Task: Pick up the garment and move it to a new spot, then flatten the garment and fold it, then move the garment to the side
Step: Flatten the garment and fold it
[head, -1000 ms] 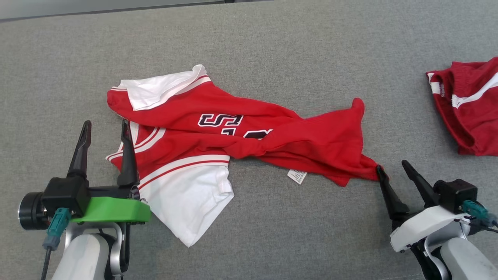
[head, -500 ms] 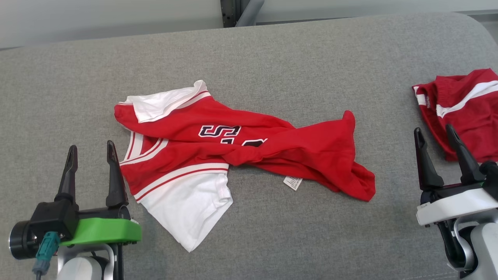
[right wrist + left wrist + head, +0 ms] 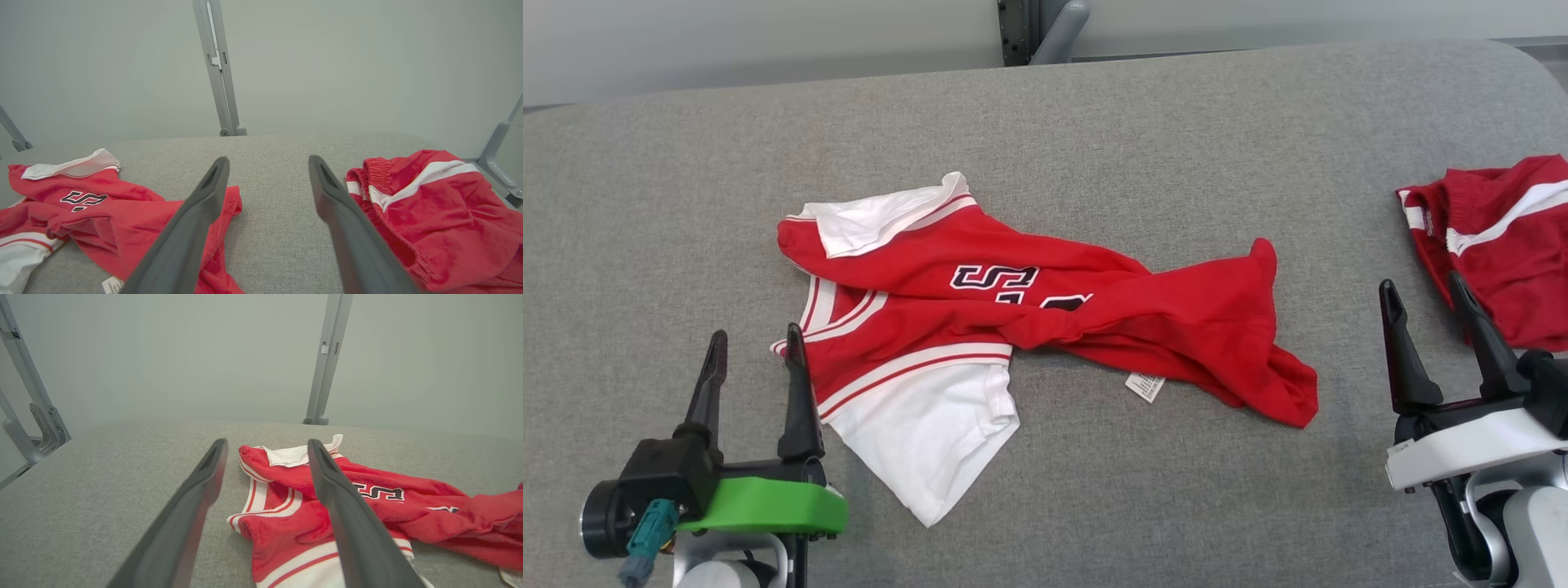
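Head view.

ONE: Your garment (image 3: 1045, 318), red and white with dark lettering, lies crumpled and twisted mid-frame on the grey bench (image 3: 1176, 147). Its white panel is at lower left, and a label (image 3: 1146, 386) pokes out under its lower edge.

TWO: Your left pincer (image 3: 756, 333), at lower left, stands spread with nothing in it. One finger is just beside the garment's striped edge, but you cannot tell whether it touches.

ONE: Your right pincer (image 3: 1421, 282), at lower right, is spread too and holds nothing. It sits between the garment's red tail and a second red piece (image 3: 1511, 245) with white stripes at the right edge.

TWO: In the right wrist view you see bare bench between its fingers, the garment at lower left and the other piece at lower right.

ONE: In the left wrist view the striped edge shows between your fingers.
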You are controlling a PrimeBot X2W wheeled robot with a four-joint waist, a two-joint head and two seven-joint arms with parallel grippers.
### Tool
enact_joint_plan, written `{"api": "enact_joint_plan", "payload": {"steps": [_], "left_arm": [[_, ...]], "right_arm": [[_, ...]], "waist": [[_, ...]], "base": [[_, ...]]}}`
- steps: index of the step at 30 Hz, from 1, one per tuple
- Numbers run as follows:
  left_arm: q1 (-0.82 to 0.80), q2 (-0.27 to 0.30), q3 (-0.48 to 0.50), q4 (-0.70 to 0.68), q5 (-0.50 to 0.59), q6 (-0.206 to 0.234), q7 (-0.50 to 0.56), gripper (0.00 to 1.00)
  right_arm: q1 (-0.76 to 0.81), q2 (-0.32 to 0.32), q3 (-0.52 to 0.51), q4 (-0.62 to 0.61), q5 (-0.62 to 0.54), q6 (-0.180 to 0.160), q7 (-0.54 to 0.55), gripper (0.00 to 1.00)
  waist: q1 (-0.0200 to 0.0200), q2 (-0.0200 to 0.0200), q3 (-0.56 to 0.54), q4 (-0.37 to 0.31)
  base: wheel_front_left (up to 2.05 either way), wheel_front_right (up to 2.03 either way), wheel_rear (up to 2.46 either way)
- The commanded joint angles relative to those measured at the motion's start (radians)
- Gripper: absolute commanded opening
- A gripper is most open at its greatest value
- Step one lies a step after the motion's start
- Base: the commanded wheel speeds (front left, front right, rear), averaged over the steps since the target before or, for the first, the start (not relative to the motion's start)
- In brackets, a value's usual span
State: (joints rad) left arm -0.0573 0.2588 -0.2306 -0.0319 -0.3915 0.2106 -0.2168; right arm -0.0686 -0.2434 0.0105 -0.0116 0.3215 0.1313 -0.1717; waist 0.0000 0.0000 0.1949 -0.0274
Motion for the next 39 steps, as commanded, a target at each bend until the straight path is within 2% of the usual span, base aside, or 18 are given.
{"api": "enact_joint_plan", "payload": {"steps": [1, 9, 14, 22, 24, 30, 39], "left_arm": [[0.005, -0.005, -0.009, 0.001, -0.015, -0.012, 0.006, 1.00], [0.053, -0.041, -0.089, 0.075, -0.094, -0.062, 0.150, 1.00], [0.097, -0.067, -0.127, 0.121, -0.149, -0.068, 0.244, 1.00], [0.103, -0.095, -0.156, 0.153, -0.192, -0.087, 0.292, 1.00], [0.088, -0.097, -0.156, 0.159, -0.197, -0.098, 0.285, 0.00], [0.061, -0.085, -0.152, 0.174, -0.192, -0.110, 0.272, 0.00], [0.025, -0.088, -0.168, 0.195, -0.180, -0.118, 0.264, 0.00]], "right_arm": [[0.007, 0.002, -0.001, -0.007, -0.010, -0.001, 0.001, 1.00], [-0.006, 0.002, 0.013, -0.010, -0.012, -0.001, 0.017, 1.00], [-0.014, 0.006, 0.018, -0.003, -0.010, -0.001, 0.010, 1.00], [-0.023, 0.003, 0.025, 0.012, -0.002, -0.001, 0.003, 1.00], [-0.026, -0.002, 0.034, 0.021, 0.007, -0.001, 0.013, 1.00], [-0.049, -0.028, 0.104, 0.066, 0.037, -0.001, 0.023, 1.00], [-0.131, -0.047, 0.241, 0.215, 0.120, -0.001, 0.016, 1.00]], "waist": [[0.0000, 0.0000, 0.004, 0.002], [0.0000, 0.0000, 0.040, 0.002], [0.0000, 0.0000, 0.057, -0.001], [0.0000, 0.0000, 0.077, -0.001], [0.0000, 0.0000, 0.080, -0.002], [0.0000, 0.0000, 0.088, -0.002], [0.0000, 0.0000, 0.104, 0.027]], "base": [[0.00, 0.00, 0.00], [0.00, 0.00, 0.00], [0.00, 0.00, 0.00], [0.00, 0.00, 0.00], [0.00, 0.00, 0.00], [0.00, 0.00, 0.00], [0.00, 0.00, 0.00]]}}
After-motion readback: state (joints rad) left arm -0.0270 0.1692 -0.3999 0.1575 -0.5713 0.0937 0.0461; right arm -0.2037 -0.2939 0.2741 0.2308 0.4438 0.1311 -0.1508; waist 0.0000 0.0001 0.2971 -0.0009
